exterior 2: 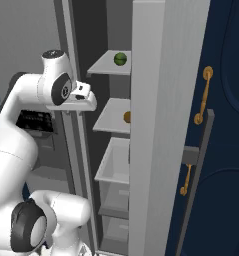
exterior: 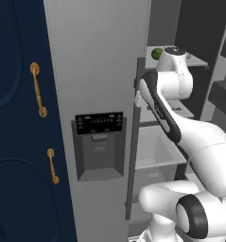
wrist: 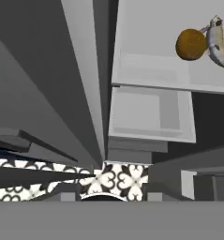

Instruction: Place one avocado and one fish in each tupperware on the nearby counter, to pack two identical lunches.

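On the left stand dark blue cupboard doors [exterior: 15,118] with brass handles [exterior: 38,90], then the closed grey fridge door with its ice dispenser [exterior: 99,144]. Right of that the fridge stands open, and the white arm [exterior: 180,127] reaches up into the gap, its wrist level with the upper shelves. I cannot tell whether the gripper is spread or pressed together; its fingertips are hidden behind the wrist, and nothing appears to be held.

The avocado [exterior 2: 120,59] sits on the top shelf [exterior 2: 103,67], far back and above the wrist. One shelf lower [exterior 2: 111,125], a round orange-brown fruit [wrist: 191,44] lies touching the pale fish [wrist: 217,42], the fish on its right in the hand view. Below them is an empty clear drawer [wrist: 151,115]. Neither lunch box nor the bench is visible from here, so I judge the packing hardly begun.

The risks I see: the fish lies tight against the brown fruit, so a reach for it could knock that fruit off the shelf or pinch both together. The wrist is also close to the shelf edges and the open door [exterior 2: 166,125], so a careless swing could strike them.
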Tool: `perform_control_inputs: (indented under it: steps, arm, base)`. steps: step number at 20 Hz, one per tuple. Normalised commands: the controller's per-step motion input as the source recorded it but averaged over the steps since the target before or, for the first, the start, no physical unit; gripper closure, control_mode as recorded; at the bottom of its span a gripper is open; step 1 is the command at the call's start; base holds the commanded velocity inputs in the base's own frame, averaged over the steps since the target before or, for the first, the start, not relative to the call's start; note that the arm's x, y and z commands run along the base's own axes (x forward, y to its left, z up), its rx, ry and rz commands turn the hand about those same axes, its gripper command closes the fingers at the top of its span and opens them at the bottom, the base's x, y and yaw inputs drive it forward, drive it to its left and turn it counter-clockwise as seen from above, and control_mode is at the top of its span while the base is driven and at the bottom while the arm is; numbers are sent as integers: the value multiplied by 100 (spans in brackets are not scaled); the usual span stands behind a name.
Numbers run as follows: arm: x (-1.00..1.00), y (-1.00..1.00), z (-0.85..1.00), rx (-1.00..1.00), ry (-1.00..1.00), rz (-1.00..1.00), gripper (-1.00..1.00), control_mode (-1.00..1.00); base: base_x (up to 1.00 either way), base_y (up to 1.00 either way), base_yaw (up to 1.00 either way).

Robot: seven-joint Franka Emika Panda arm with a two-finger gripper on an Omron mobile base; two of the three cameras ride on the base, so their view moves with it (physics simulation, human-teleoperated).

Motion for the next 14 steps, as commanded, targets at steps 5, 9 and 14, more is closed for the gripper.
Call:
perform_control_inputs:
  steps: [5,9,14]
  arm:
    - [-21,-34,-2,0,-14,-7,-100,-100]
    - [-19,-66,-19,0,-20,-16,-100,-100]
    - [-5,-47,-48,0,-34,-18,-100,-100]
  base:
    - [0,0,0]
    - [0,0,0]
    - [0,0,0]
